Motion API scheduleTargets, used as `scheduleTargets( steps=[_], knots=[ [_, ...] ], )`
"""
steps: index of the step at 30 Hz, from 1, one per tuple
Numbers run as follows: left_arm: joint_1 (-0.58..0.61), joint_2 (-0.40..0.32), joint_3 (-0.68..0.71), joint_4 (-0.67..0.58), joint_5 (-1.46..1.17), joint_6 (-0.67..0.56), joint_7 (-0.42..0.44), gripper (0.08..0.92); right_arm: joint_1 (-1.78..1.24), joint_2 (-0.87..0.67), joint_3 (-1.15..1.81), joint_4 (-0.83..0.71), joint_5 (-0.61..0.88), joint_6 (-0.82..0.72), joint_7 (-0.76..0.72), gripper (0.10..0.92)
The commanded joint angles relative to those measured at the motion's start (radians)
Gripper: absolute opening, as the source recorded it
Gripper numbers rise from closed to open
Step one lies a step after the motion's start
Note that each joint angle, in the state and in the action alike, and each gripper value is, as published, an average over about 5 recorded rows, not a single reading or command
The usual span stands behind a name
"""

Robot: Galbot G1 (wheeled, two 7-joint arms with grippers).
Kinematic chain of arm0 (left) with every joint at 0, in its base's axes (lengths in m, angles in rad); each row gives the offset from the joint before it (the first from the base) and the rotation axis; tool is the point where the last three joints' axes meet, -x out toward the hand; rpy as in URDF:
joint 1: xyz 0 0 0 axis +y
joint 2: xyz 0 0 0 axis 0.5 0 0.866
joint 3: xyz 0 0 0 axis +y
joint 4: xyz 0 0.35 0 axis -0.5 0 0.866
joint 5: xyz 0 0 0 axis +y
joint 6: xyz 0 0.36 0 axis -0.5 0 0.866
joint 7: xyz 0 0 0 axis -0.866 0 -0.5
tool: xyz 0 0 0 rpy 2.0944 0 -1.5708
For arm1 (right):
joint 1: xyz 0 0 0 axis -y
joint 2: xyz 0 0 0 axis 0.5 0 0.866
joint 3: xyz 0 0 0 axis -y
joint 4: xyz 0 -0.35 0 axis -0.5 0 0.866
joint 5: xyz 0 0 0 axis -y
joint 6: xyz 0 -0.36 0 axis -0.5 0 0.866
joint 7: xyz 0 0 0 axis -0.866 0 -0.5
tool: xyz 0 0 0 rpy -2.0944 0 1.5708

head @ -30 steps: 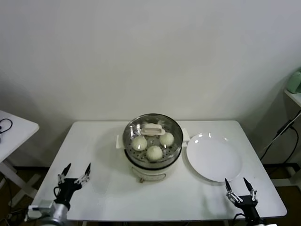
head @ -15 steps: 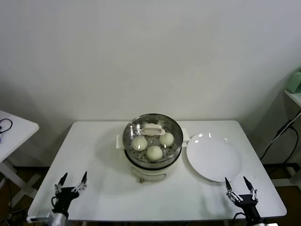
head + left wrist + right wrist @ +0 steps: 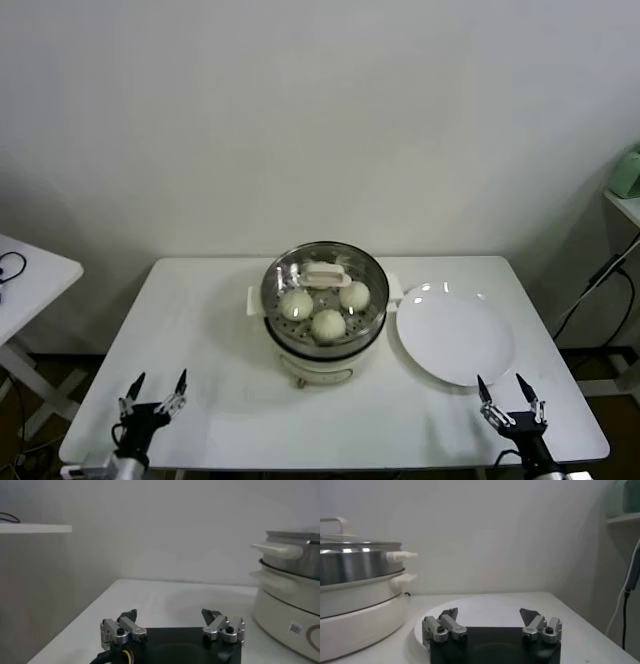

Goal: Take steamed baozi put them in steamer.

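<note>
three steamed baozi (image 3: 328, 324) show inside the steamer (image 3: 325, 352), resting on its perforated tray under a glass lid (image 3: 325, 285) with a white handle (image 3: 325, 271); a fourth bun cannot be made out, and may be hidden beneath that handle. the steamer sits at the middle of the table (image 3: 220, 330), toward the far side, and a bare white plate (image 3: 455, 336) lies just beside it on the robot's right.

judging from this, the buns look already loaded and the lid is on, so little of the task seems left.

the left end effector (image 3: 153, 394) hangs low at the table's near left corner, fingers spread wide and holding nothing. the right end effector (image 3: 510, 400) hangs at the near right corner, just in front of the plate's near rim, also spread and empty.

the relation that matters: the steamer lies forward and inward of both end effectors, well apart from each. the buns are round, so no long axis sets a grasp angle. the two arms look about equally far off; the right one would have to cross the plate on the way, while the left has bare table between it and the pot.
</note>
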Motion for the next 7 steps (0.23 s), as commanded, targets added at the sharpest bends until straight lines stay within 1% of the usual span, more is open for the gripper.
scheduleTargets(
  steps=[1, 7],
  knots=[
    [-0.003, -0.002, 0.0, 0.007, 0.007, -0.004, 0.0, 0.823, 0.001, 0.003, 0.001, -0.002, 0.004, -0.001, -0.003, 0.823],
    [-0.008, 0.0, 0.0, 0.01, 0.016, -0.002, -0.001, 0.823, 0.002, 0.002, 0.002, -0.005, 0.005, 0.002, -0.004, 0.823]
  ],
)
